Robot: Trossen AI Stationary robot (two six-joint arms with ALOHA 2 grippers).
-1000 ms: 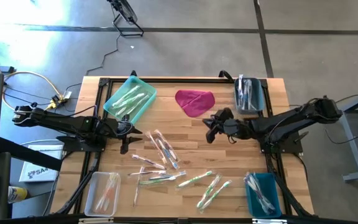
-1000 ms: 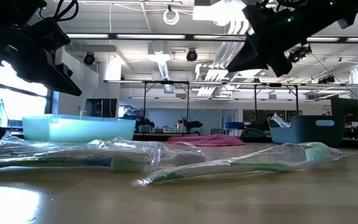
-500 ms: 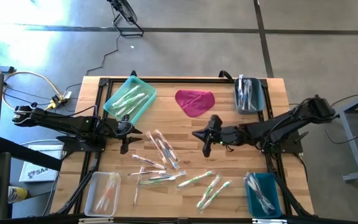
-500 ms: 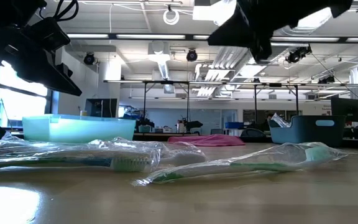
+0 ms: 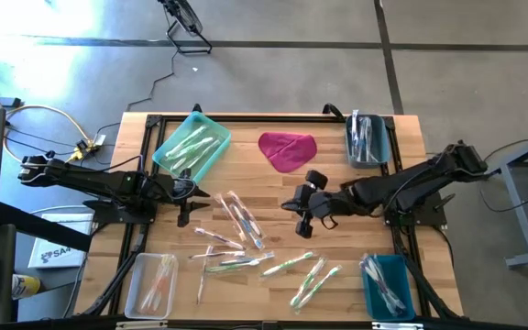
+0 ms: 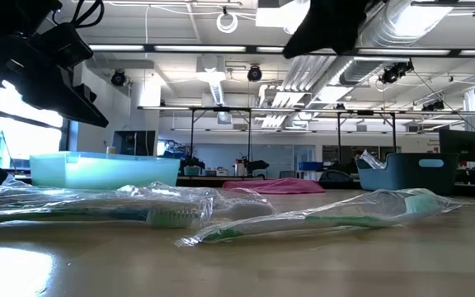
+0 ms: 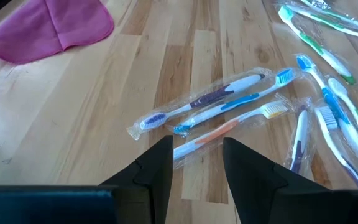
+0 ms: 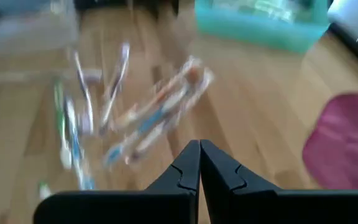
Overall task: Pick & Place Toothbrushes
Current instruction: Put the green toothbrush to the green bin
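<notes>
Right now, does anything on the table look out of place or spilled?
Only the magenta cloth looks out of place, lying crumpled between the teal tray and a blue bin. The loose toothbrushes lie scattered mid-table, unsorted rather than spilled.

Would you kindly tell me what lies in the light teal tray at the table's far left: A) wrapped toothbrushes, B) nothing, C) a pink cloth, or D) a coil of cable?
A: the high view shows the teal tray holding wrapped toothbrushes with pale green handles.
</notes>
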